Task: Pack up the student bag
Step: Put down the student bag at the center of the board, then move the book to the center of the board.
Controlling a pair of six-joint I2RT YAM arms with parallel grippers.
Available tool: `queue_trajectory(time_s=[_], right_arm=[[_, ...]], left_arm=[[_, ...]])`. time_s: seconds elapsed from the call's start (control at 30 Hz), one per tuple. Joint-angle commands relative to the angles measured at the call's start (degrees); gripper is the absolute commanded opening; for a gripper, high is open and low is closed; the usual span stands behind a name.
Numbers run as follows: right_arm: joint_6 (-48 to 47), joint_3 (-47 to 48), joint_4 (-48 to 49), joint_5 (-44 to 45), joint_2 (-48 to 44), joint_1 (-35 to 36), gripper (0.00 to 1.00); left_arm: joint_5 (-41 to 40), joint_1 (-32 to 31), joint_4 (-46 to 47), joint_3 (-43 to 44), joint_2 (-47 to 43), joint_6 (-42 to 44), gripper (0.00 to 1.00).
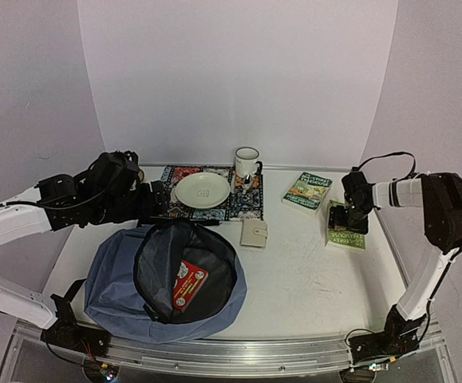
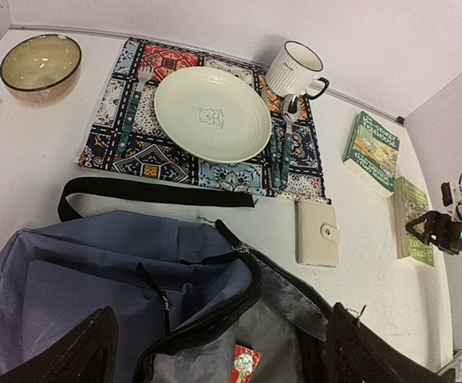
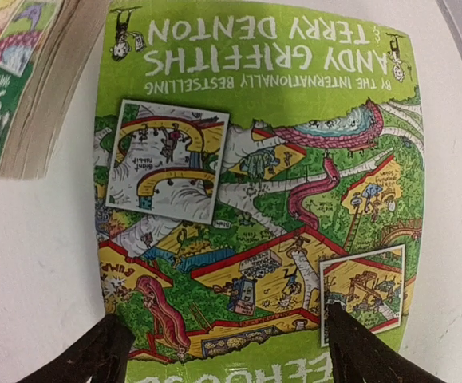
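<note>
Soft, floppy-looking student bag; best grabbed by black mouth rim. Left gripper wide above it; right gripper wide over green book.

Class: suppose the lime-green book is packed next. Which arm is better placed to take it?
Right. The right gripper hangs open directly over the lime-green book. The left gripper is across the table, over the student bag.
</note>
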Motion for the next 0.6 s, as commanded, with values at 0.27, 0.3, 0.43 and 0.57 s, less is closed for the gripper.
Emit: queue_trajectory(time_s=[0.27, 0.3, 0.43, 0.57], right_arm=[[11.05, -13.74, -17.52, -8.72, -8.72, 21.93, 0.83], [12.12, -13.94, -18.06, -9.3, -9.69, 23.99, 0.83], [13.87, -12.45, -20.75, -8.54, -14.22, 28.66, 0.85], [11.33, -10.08, -22.3, -2.09, -19.99, 24.8, 0.9]], left_arm=[[7.68, 0.22, 5.99, 2.64, 3.52, 1.54, 0.9], [8.19, 0.25, 6.45, 2.4, 3.99, 1.47, 0.9], [10.69, 0.18, 8.58, 1.89, 5.02, 1.14, 0.89], [11.83, -0.58, 9.61, 2.54, 5.86, 1.02, 0.88]])
